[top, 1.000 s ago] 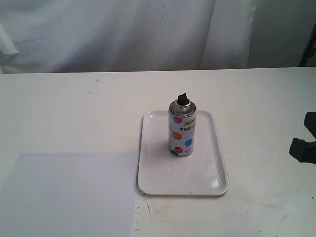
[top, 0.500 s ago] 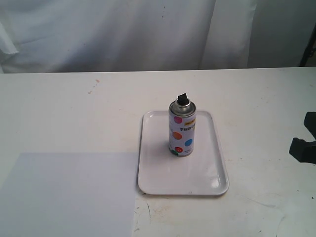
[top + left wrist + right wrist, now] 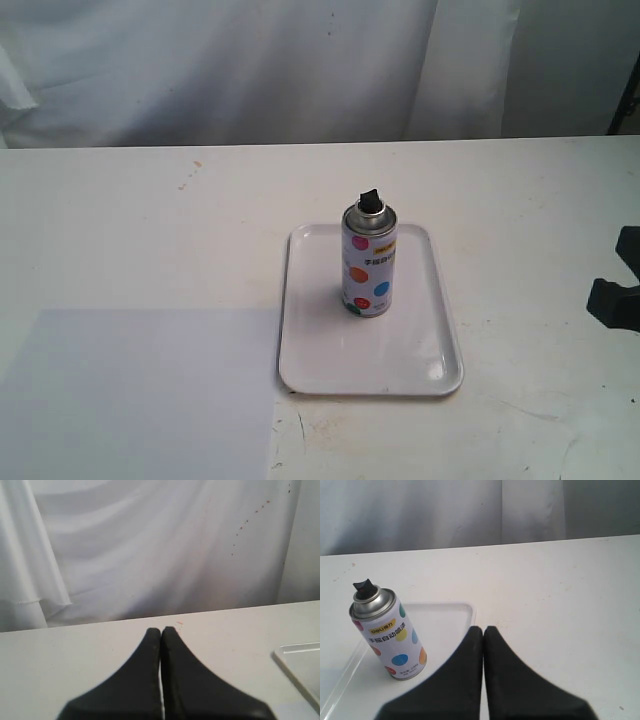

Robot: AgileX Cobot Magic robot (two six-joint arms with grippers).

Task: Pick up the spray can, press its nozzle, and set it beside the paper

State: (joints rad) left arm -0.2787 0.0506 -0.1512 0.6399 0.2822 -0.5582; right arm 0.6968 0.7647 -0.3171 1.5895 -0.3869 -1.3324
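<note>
The spray can (image 3: 368,263) stands upright on the white tray (image 3: 420,380), its black nozzle (image 3: 370,200) on the silver dome. The right wrist view also shows the spray can (image 3: 387,637) and its nozzle (image 3: 364,588), off to one side of my right gripper (image 3: 483,629), which is shut and holds nothing. In the exterior view the right gripper (image 3: 615,290) shows only as a dark shape at the right edge, well apart from the can. The pale bluish paper (image 3: 130,395) lies flat left of the tray. My left gripper (image 3: 161,630) is shut and empty above bare table.
The white table (image 3: 150,230) runs back to a white curtain (image 3: 250,60). A tray corner (image 3: 300,662) shows in the left wrist view. The tabletop in front of the tray is scuffed (image 3: 310,430).
</note>
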